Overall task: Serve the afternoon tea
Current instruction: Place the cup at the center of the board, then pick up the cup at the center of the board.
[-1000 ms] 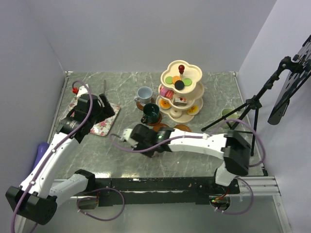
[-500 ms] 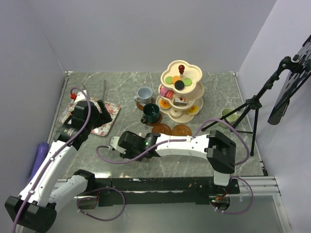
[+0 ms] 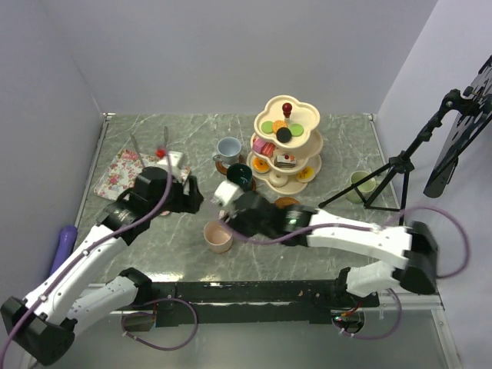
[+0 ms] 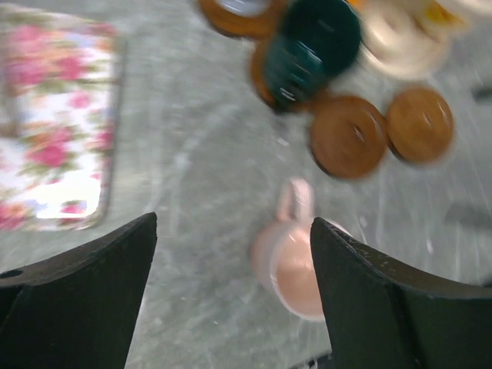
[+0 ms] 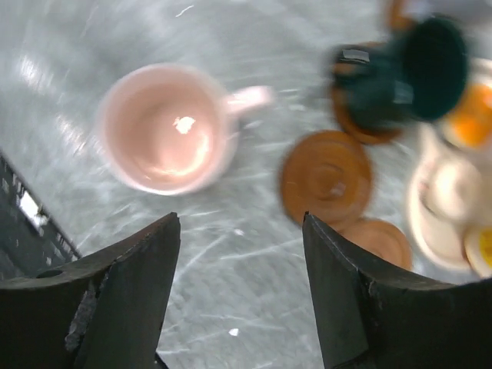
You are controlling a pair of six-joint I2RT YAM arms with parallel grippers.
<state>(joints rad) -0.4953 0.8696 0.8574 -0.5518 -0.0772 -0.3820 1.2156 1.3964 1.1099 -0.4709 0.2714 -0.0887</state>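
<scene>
Now, from above, the small round pink mug (image 3: 218, 237) stands alone on the grey stone table (image 3: 338, 131), low in the middle of the frame. Half a second ago it was not there to see, so it has just been put down. It is not on a brown round saucer (image 3: 287, 204) yet.

From the left wrist, the left gripper (image 4: 232, 231) is wide and holds nothing. The mug sits at the lower middle.

From the right wrist, the right gripper (image 5: 240, 231) is wide and holds nothing too. The mug is at the upper left and a bare saucer is in the middle. I think the mug goes there next.
</scene>
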